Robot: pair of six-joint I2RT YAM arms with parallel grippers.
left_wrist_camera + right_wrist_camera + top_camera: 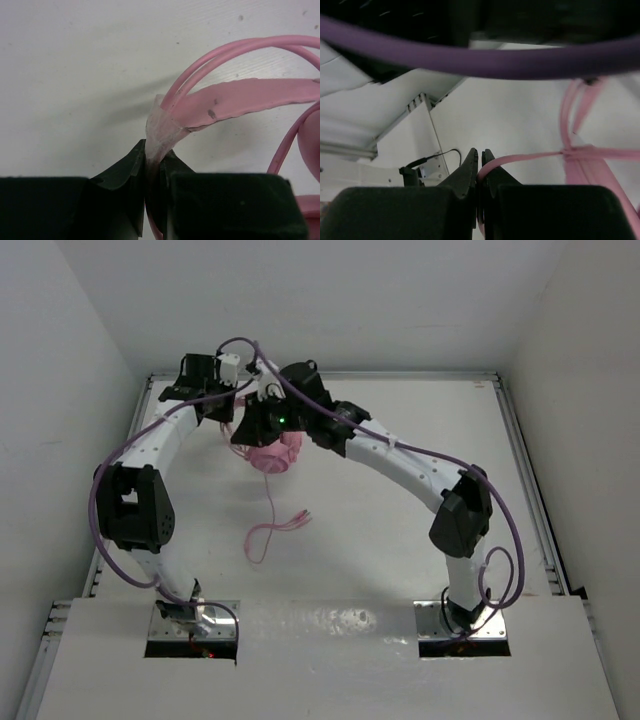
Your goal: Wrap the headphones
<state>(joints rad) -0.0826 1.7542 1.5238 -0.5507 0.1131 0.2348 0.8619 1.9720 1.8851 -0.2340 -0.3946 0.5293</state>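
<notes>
Both arms hovered over the headphones point(272, 455) far up the surface point(400, 540), loose cord point(265, 532) trailing nearer. Left claw point(152, 157) pinched the headband point(240, 97) end. Right claw point(480, 159) pinched the cord, apparently mid-wrap; next, likely another turn around them

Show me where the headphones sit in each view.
Top external: headphones upper centre, cord trailing down.
Left wrist: headphones right half, pinched by left claw.
Right wrist: headphones right side, pinched by right claw.
Shared landmark: white table.
</notes>
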